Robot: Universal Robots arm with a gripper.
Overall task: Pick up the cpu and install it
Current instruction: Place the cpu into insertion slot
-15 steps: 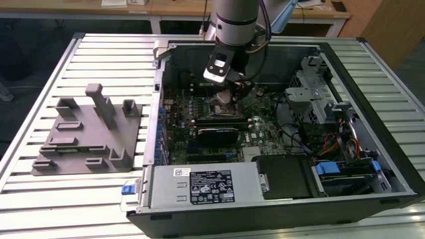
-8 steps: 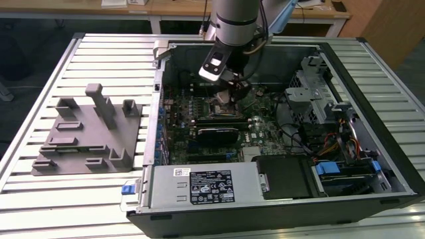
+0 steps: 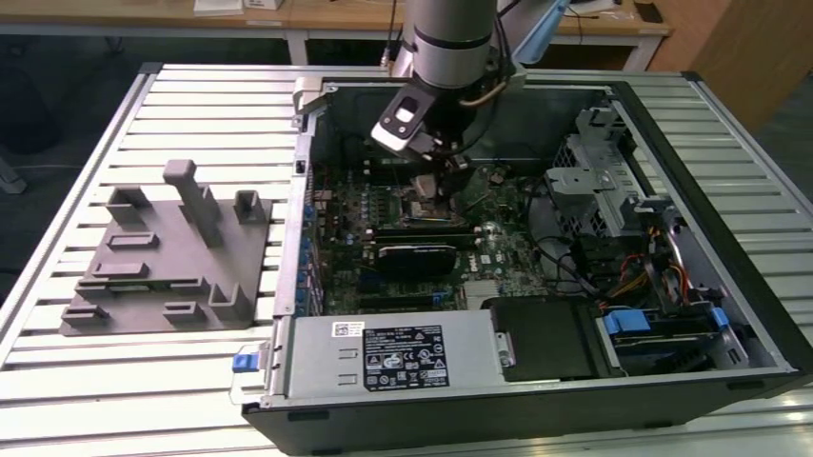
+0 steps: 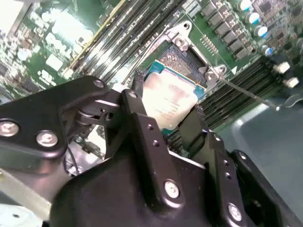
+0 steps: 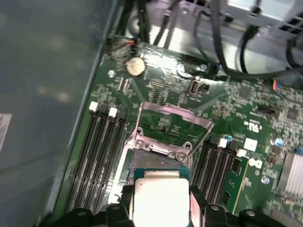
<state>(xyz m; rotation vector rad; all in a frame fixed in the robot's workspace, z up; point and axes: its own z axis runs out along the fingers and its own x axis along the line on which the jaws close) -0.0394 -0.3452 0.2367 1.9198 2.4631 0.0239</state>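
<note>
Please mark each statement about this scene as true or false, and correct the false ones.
1. The hand is shut on the cpu. True.
2. The cpu lies on the grey fixture. False: the hand holds it at the socket on the board.
3. The socket's metal plate is folded open. True.
4. The fixture stands inside the case. False: it stands on the table, outside the case, on the exterior view's left.
</note>
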